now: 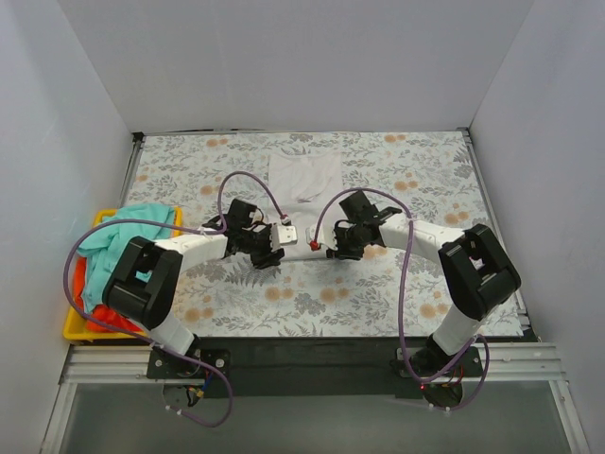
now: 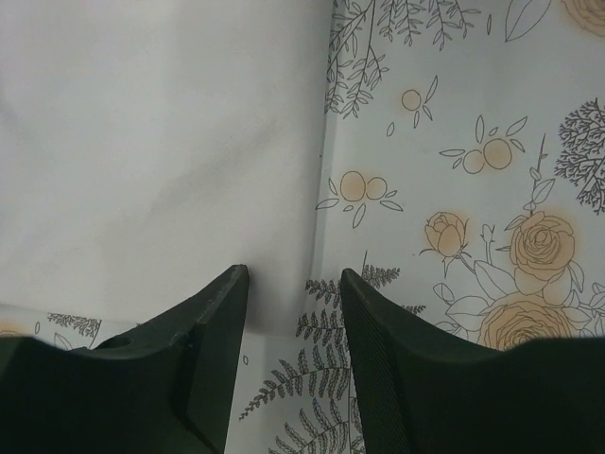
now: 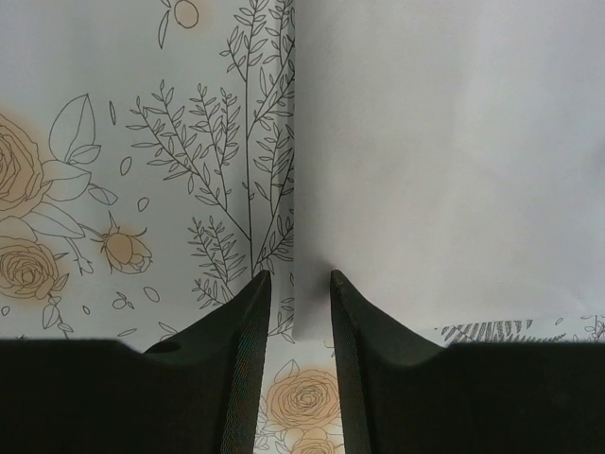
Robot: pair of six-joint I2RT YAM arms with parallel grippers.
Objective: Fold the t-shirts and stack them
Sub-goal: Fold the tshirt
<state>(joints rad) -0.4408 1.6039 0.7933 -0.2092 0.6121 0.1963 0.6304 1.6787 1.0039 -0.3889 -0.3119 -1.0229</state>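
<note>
White t-shirt (image 1: 304, 180), already folded into a narrow panel, lies flat on the floral-print cover (image 2: 492, 189) of the desk and stretches away from both sets of fingers. Each arm has come in at one near corner of the panel.

At the left fingers (image 2: 213, 326) the two tips stand apart. The shirt's corner lies in the gap between them, flat and not pinched. Its near hem runs just past the tips, and the rest of the cloth spreads beyond and to one side.

The right fingers (image 3: 248, 340) are also parted, though by a narrower gap. The shirt's side edge runs down the middle of that gap, so cloth fills only half of it and printed cover fills the other half.

Well off to the outside of the left fingers, a teal t-shirt (image 1: 132, 227) and an orange-red t-shirt (image 1: 83, 282) sit heaped in a yellow tray (image 1: 85, 331).

The likely step is pinching both near corners to fold the panel over.

Several things could go wrong:
- The bite on the right is thin, so that corner may slip free when lifted and leave the fold skewed.
- Tips pressed this low could catch the cover along with the shirt and drag it.
- Either pinch might take only the top layer, letting the earlier fold fall open.
- Uneven lifting between the arms would twist the panel.
</note>
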